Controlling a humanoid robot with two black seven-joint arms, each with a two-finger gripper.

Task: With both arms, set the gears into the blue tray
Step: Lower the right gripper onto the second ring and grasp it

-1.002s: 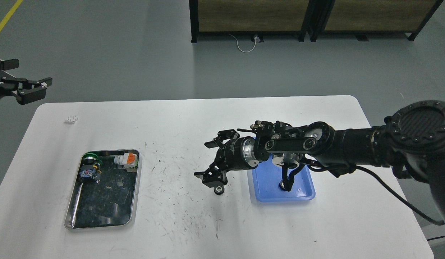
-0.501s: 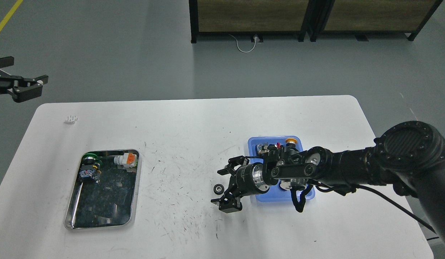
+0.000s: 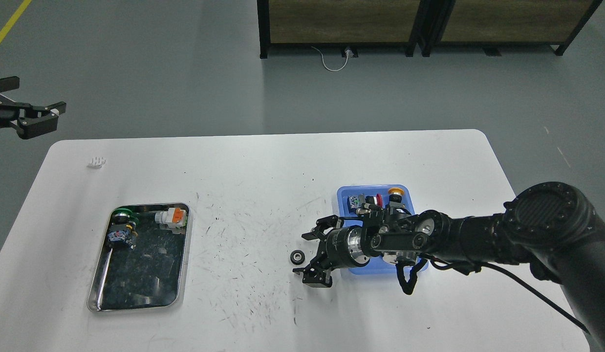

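One gear (image 3: 297, 257), a small black toothed disc with a pale centre, lies flat on the white table just left of the blue tray (image 3: 345, 195). My right gripper (image 3: 306, 254) hovers low beside it, open, fingers spread above and below in the view, nothing held; the gear sits just off its mouth. My right arm crosses the tray and hides most of its floor, so no gear shows there. My left gripper (image 3: 31, 115) hangs open and empty off the table's far left corner.
Push-button switches with red and orange caps (image 3: 385, 198) stand at the blue tray's far end. A shiny steel tray (image 3: 181, 274) at the left holds more switches. A small white part (image 3: 96, 162) lies near the far left corner.
My right arm dropped and drew back toward the near side, uncovering the blue tray's far end. The gear stayed put on the table. My left gripper lifted slightly away.
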